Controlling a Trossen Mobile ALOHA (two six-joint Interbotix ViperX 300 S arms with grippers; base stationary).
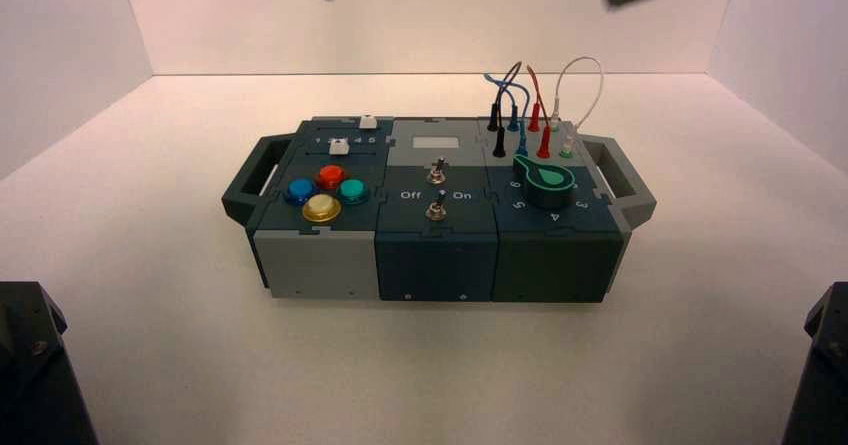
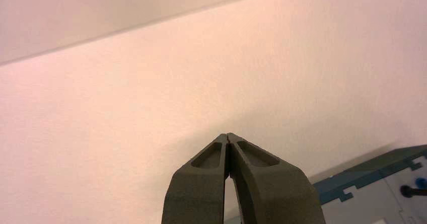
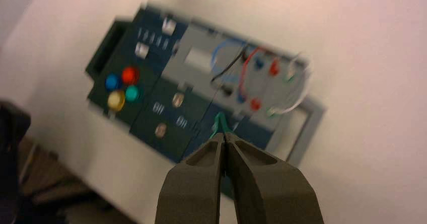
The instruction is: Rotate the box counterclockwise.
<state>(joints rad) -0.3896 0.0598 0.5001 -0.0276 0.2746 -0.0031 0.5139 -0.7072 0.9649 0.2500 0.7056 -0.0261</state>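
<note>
While the box (image 1: 436, 265) just sits mid-table (image 1: 420, 365) in the high view, both arms are well apart from it. Left wrist view: left gripper (image 2: 227, 136) clenched, nothing in it. Right wrist view: right gripper (image 3: 224, 136) clenched too.

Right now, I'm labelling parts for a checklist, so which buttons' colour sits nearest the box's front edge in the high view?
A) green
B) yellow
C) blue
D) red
B: the yellow button sits closest to the front edge, with the red button farthest back.
</note>
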